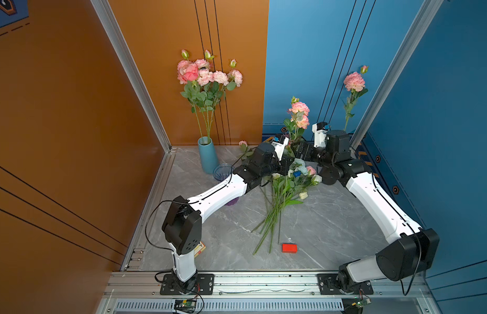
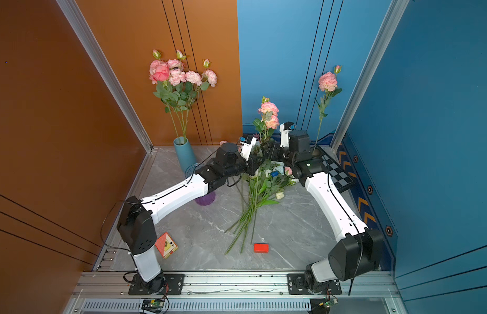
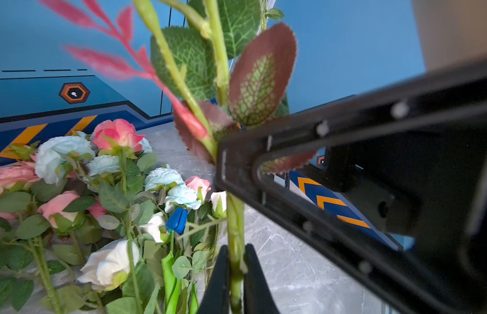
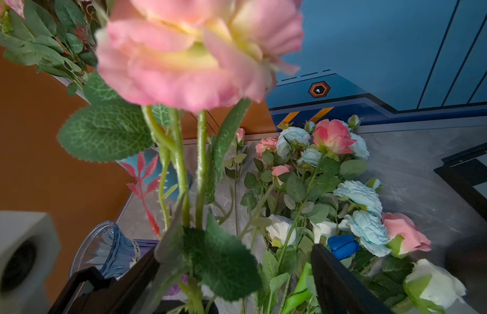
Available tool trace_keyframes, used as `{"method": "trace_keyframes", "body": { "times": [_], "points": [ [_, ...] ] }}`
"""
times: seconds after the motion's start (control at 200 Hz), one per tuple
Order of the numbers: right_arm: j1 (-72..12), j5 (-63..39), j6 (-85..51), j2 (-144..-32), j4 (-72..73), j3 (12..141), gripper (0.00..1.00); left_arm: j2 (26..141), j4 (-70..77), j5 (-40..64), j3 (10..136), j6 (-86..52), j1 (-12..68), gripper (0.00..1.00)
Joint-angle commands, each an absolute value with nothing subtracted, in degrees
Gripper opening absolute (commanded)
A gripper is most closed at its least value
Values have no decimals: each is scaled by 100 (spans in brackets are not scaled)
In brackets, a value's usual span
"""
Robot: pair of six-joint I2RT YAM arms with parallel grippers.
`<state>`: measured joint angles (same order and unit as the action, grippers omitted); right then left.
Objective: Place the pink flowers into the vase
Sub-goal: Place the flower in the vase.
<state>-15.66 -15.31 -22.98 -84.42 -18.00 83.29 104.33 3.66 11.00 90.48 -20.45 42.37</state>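
While the left gripper pinched a pink flower stem upright at mid-counter, the right gripper's fingers stood wide around it, apparently after handing over; the blue vase at far left already held pink flowers

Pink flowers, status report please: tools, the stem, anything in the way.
Left tool shut on pink flower stem, upright. Right tool open around the same stem. Blue vase already holds pink flowers. Clear glass beside the vase.
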Motion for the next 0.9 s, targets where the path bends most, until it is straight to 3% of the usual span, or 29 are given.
{"method": "trace_keyframes", "body": {
  "times": [0.0, 0.28, 0.671, 0.896],
  "points": [
    [-1526, -1777, -2477, -8561, -1752, 8521, 78, 10213, 606, 1051, 8974, -1834, 4261, 0],
    [-1525, -2209, -2749, -8727, -1369, 8475, 63, 10205, 641, 1073, 8952, -1815, 4316, 0],
    [-1519, -2206, -2854, -8713, -1244, 8454, 13, 10173, 640, 1028, 8956, -1805, 4326, 1],
    [-1360, -2007, -2826, -8651, -1261, 8498, 7, 10121, 633, 1067, 8891, -1767, 4290, 14]
  ]
}}
